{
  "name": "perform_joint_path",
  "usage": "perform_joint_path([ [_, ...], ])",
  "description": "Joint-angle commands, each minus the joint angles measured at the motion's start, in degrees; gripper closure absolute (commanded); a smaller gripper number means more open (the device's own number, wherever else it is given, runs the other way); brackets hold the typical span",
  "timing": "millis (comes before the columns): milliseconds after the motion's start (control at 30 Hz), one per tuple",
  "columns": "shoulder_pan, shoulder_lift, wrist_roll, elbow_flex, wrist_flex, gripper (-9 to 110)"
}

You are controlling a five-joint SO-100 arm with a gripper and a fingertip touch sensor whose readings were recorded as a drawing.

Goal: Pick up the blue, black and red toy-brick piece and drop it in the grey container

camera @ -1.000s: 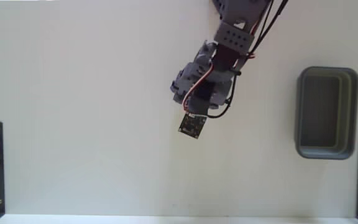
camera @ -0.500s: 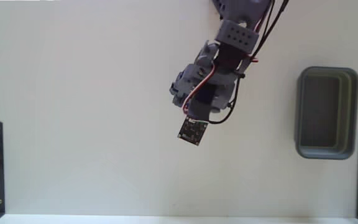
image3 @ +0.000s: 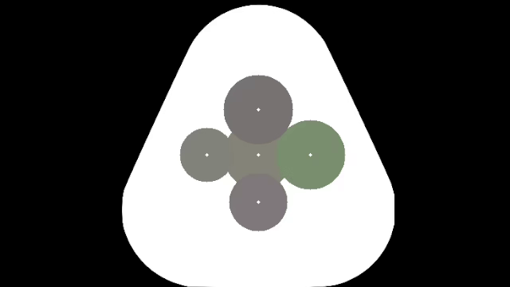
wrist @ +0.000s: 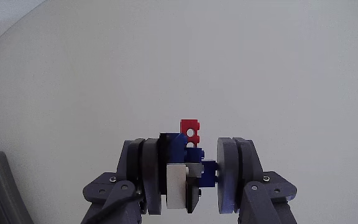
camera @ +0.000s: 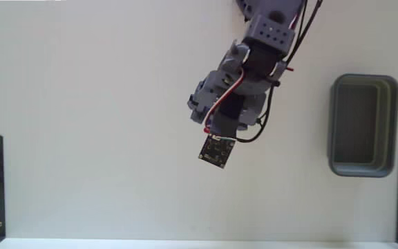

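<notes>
Gripper (wrist: 191,180) pinches toy-brick piece (wrist: 188,155) between dark rounded matte pads: knobbly blue, red, black cluster with white block, glossy plastic. In fixed view gripper lies hidden under arm, well left of grey container (camera: 362,124); small dark square circuit board (camera: 216,151) hangs at arm's tip. Container: rounded-rectangular tray, thick raised rim, smooth. Table (camera: 81,124) plain white, matte; black brackets at lower corners.

Fixed view: looks straight down, far off, whole white table (camera: 102,124), arm (camera: 237,83) entering from top edge | Wrist view: rides behind gripper (wrist: 188,177), close, facing forward over bare tabletop | Shared: gripper and table under it.
</notes>
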Motion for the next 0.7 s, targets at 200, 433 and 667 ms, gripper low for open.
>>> perform_joint_path([
  [200, 1.14, -2.58, 0.18, -14.80, 8.53, 58],
  [433, 1.14, -5.55, 0.18, -22.77, 13.52, 58],
  [667, 1.03, -5.59, 0.18, -22.79, 13.50, 58],
])
